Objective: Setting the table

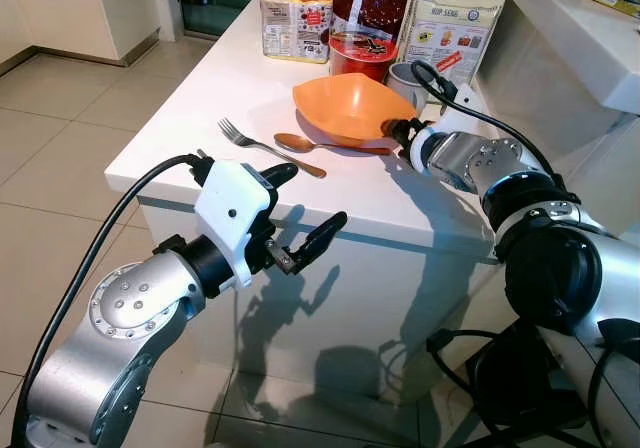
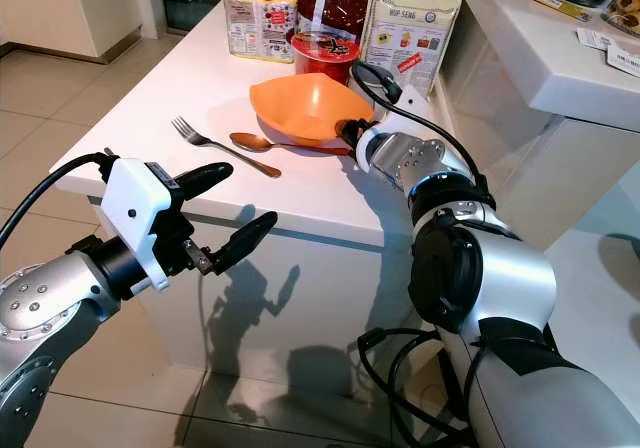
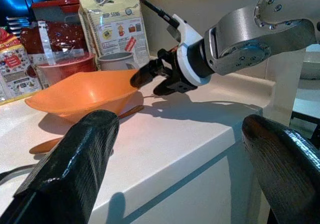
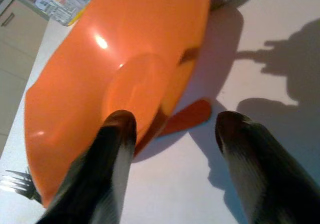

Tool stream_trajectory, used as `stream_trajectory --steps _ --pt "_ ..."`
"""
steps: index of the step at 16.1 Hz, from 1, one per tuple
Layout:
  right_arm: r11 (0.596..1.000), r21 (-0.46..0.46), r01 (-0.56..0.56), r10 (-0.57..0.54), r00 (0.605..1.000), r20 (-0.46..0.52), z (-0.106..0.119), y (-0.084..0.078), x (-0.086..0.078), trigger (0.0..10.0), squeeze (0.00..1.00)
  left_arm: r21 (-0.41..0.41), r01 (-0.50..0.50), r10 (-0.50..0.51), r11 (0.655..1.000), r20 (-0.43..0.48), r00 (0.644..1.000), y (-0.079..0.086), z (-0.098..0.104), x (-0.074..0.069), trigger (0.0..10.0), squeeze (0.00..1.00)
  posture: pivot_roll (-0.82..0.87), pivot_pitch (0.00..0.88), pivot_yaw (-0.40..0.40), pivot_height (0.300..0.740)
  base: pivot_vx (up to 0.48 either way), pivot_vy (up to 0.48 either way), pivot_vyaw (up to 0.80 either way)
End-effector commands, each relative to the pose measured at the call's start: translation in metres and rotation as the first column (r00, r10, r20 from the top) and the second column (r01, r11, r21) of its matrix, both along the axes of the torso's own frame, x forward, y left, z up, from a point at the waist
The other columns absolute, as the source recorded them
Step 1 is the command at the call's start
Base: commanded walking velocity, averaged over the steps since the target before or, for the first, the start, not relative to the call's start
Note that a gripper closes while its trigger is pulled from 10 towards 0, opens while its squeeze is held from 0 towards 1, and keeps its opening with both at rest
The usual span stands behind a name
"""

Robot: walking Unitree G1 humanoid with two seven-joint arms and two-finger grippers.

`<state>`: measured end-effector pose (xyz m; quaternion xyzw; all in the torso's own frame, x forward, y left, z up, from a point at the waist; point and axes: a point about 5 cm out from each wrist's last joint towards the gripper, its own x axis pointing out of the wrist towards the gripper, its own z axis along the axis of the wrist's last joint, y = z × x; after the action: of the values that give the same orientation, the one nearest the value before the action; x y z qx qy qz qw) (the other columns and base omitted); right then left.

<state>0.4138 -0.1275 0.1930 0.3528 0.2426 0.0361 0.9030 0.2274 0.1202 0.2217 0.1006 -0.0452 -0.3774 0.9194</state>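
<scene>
Left gripper [image 1: 300, 213] sits in the lower left of the head view, off the near edge of the white counter [image 1: 200, 108], its 2 fingers spread wide and holding nothing. On the counter at centre frame a fork [image 1: 252, 142] lies just left of a spoon [image 1: 300, 145], the 2 close but apart. The spoon's orange handle runs under the near rim of the orange bowl [image 1: 345, 103]. Right gripper [image 3: 159, 75] is at the bowl's right rim, fingers parted, 1 above the bowl's inside and 1 outside it over the counter; cannot tell if either touches the rim. At the top of the frame, behind the bowl: a grey mug [image 1: 408, 80], a red container [image 1: 362, 53] and 3 food packets [image 1: 452, 13].
</scene>
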Motion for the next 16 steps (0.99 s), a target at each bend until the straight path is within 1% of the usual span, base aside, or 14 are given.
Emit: stream_trajectory --steps 1,8,13,16 --pt "0.999 0.027 0.031 -0.031 0.999 -0.028 -0.005 -0.007 -0.001 0.0 0.0 0.004 0.023 -0.023 1.0 0.01 1.0 -0.004 0.003 -0.003 10.0 0.0 0.05 0.037 -0.133 0.74 0.0 0.0 0.0" --pt "0.995 0.075 0.06 -0.057 0.998 -0.036 -0.003 -0.01 -0.001 0.0 0.0 -0.002 0.023 -0.023 1.0 0.01 1.0 -0.006 0.003 -0.001 10.0 0.0 0.05 0.035 -0.136 0.74 0.0 0.0 0.0" --pt "0.986 0.145 0.082 -0.079 0.997 -0.026 0.005 -0.009 0.001 0.0 0.0 -0.014 0.011 -0.011 1.0 0.017 1.0 -0.006 0.004 0.0 10.0 0.0 0.04 0.026 -0.143 0.74 0.0 0.0 0.0" --pt "0.982 0.169 0.089 -0.087 0.996 -0.019 0.008 -0.009 0.002 0.0 0.0 -0.015 0.009 -0.009 1.0 0.024 1.0 -0.006 0.005 0.002 10.0 0.0 0.04 0.018 -0.14 0.74 0.0 0.0 0.0"
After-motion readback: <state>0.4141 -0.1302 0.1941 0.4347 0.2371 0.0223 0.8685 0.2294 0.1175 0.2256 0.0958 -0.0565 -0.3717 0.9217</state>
